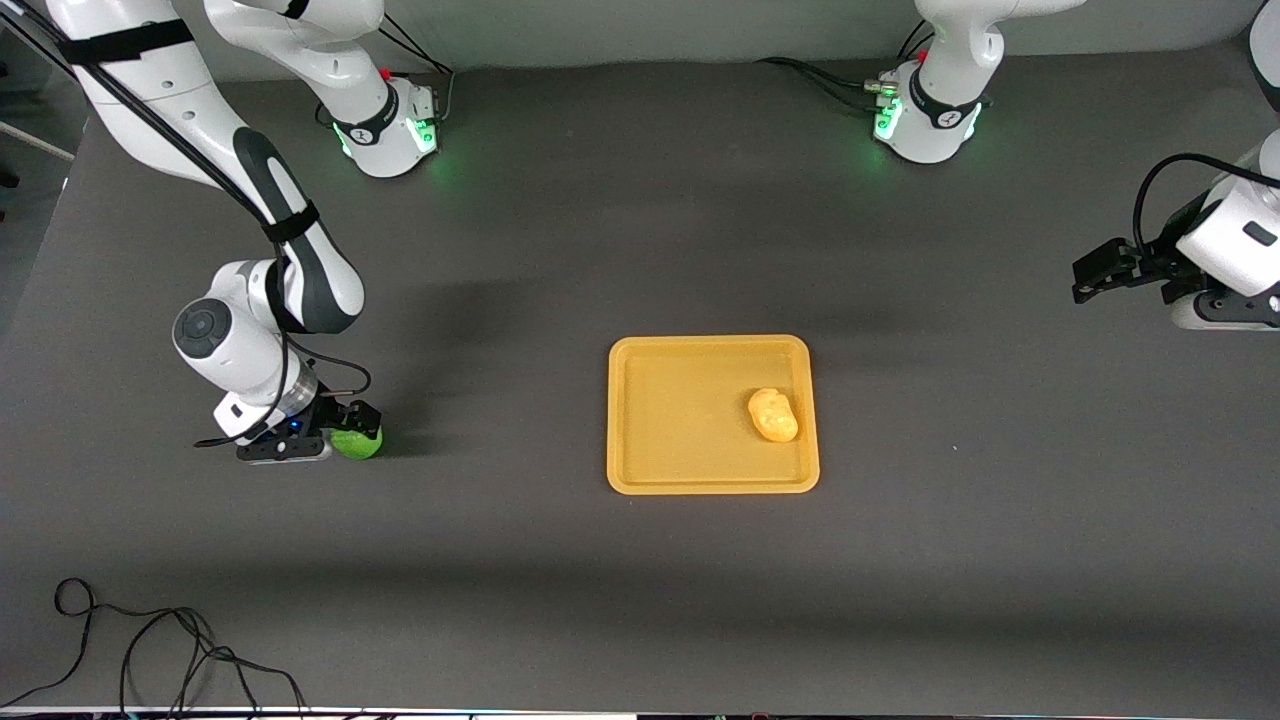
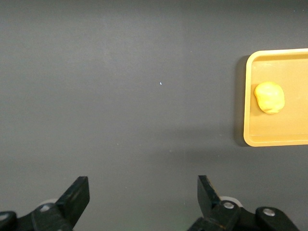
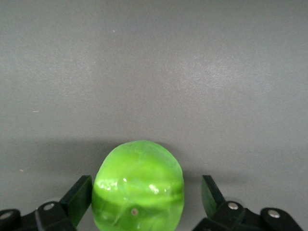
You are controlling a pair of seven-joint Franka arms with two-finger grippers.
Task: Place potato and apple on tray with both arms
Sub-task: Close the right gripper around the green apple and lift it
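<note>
Potato (image 1: 773, 414) already lying in tray (image 1: 700, 484), at the end toward the left arm; half the job judged done. Left end effector (image 1: 1090, 277) spread wide, empty, hanging over bare surface (image 1: 640, 600) at the left arm's end, well apart from tray: waiting, likely pulled clear to leave room. Right end effector (image 1: 335, 440) down at apple (image 1: 357, 441) on the surface toward the right arm's end; fingers (image 3: 77, 195) open, straddling apple with a gap on one side only, not yet gripping. Closing looks next.
</note>
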